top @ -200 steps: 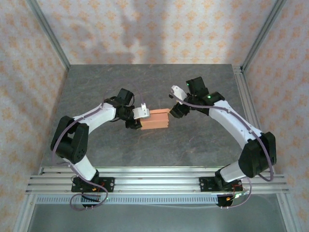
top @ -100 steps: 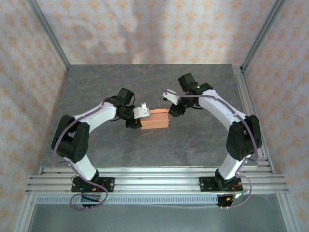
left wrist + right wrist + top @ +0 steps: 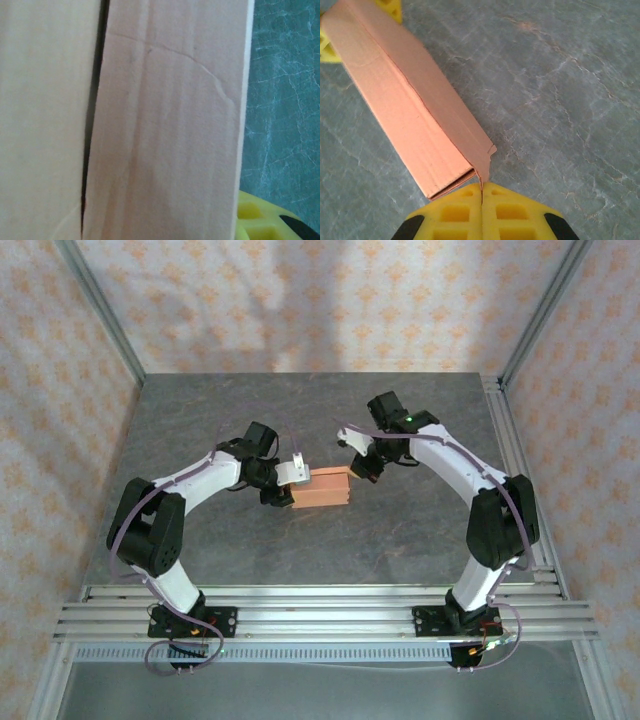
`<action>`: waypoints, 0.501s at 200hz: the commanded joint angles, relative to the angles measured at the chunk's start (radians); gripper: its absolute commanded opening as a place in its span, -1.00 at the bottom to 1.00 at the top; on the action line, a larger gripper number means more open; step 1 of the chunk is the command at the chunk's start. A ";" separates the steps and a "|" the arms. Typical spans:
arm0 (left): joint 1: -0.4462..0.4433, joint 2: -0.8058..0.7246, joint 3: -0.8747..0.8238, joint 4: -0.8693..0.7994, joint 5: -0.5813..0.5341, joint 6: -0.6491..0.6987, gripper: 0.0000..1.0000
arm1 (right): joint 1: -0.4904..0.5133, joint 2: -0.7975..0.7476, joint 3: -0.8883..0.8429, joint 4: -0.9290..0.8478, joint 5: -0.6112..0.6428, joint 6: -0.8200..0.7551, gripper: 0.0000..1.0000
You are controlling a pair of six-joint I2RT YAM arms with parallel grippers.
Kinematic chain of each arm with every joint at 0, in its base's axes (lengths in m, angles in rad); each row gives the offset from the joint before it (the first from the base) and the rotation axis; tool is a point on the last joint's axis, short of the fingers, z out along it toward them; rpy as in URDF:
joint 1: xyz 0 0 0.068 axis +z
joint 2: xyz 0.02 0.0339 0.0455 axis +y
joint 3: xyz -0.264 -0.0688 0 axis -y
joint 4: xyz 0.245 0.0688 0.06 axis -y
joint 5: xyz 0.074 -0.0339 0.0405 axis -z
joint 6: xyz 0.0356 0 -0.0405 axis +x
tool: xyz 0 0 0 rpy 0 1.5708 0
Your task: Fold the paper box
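Along the left edge of the grey table [image 3: 200, 540], a strip of bare stone lay between the left arm and the patterned wall [image 3: 60, 420]. More open slab ran behind the arm to the back edge. The left gripper [image 3: 289, 485] reached in toward the middle and was clamped on the left end of the paper box [image 3: 322, 488], one finger on its far side and one on its near side. In the right wrist view its yellow fingertips [image 3: 390, 8] showed at either side of the box's far end. From the left wrist the card stood close against the lens, with a dark seam running down between two panels. The box's long edge lay straight against the stone, a yellow pad [image 3: 257, 220] just below it.

The box sat at the middle of the table, long side running left to right, folded into a narrow rectangular sleeve. Whether it rested on the slab could not be told. Bare surface stretched in front of it to the near rails [image 3: 320, 602] and behind it to the back edge.

At its right end a loose flap [image 3: 479, 150] stood out past the open mouth and came to a pointed corner. The right gripper [image 3: 481, 207] was closed, its two yellow pads pressed together with the thin corner of that flap pinched in the line between them. Beyond the right arm, open stone ran up to the aluminium side rail [image 3: 508, 450]
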 commanded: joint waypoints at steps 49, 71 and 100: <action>0.000 0.020 0.029 0.008 -0.018 -0.081 -0.39 | 0.084 -0.118 -0.080 0.158 0.276 0.660 -1.00; -0.002 0.022 0.030 0.015 -0.017 -0.085 -0.39 | 0.101 -0.152 -0.118 0.200 0.298 0.797 -1.00; -0.007 0.023 0.027 0.011 -0.029 -0.078 -0.39 | 0.114 -0.172 -0.137 0.220 0.339 0.884 -1.00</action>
